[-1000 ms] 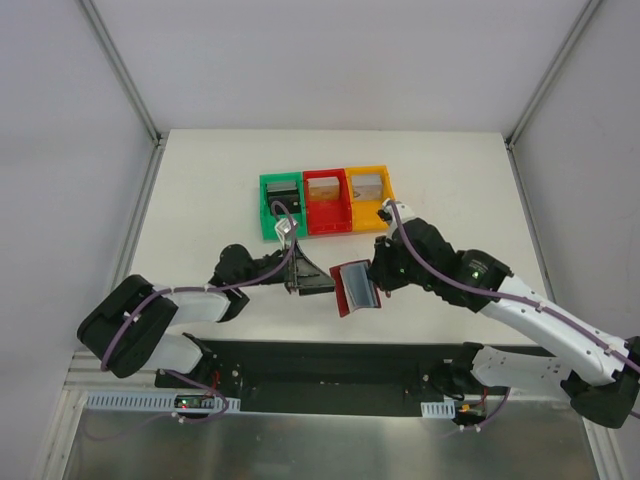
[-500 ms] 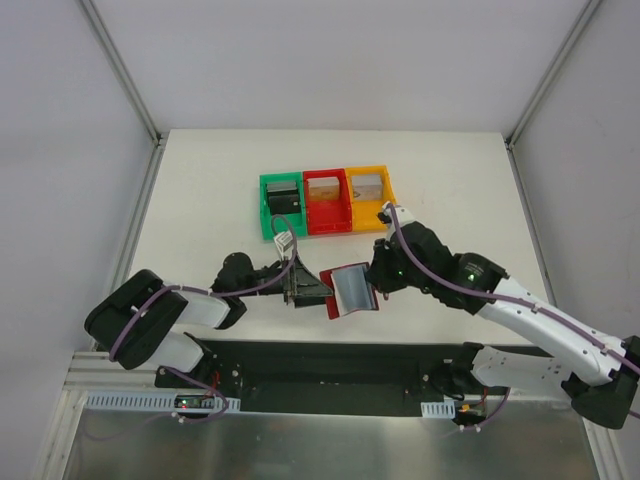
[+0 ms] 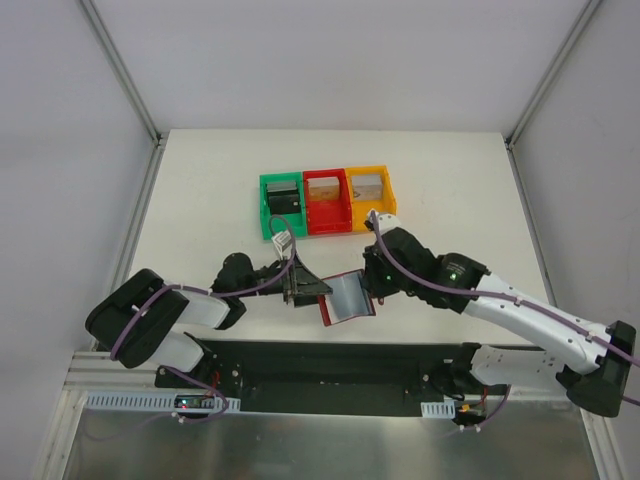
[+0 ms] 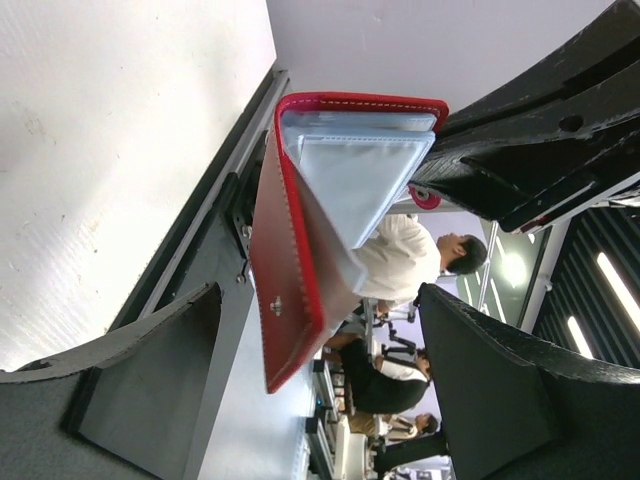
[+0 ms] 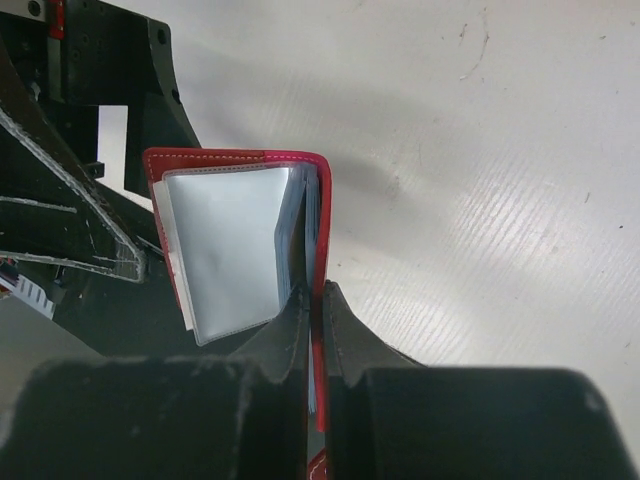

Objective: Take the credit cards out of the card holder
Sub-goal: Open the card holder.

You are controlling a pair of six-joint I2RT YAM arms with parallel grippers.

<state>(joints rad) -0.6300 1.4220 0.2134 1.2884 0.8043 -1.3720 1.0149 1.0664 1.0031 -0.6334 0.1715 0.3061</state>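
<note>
The dark red card holder (image 3: pixel 345 297) hangs open just above the table's near edge, its pale inner side facing up. My right gripper (image 3: pixel 371 288) is shut on its right cover; the right wrist view shows both fingertips (image 5: pixel 345 320) pinching the red edge (image 5: pixel 318 250). Pale blue-grey plastic sleeves fill the holder, with thin blue edges by the spine. My left gripper (image 3: pixel 312 288) stands open at the holder's left side. In the left wrist view the red cover (image 4: pixel 295 260) dips between its spread fingers (image 4: pixel 150 385) without touching them.
Green (image 3: pixel 270 218), red (image 3: pixel 326 222) and orange (image 3: pixel 368 216) bins stand in a row behind the grippers, each with small items inside. The black base rail (image 3: pixel 330 360) runs just under the holder at the table's near edge.
My right gripper has lowered the card holder slightly beside the left gripper. The left gripper shifted slightly, still open.
</note>
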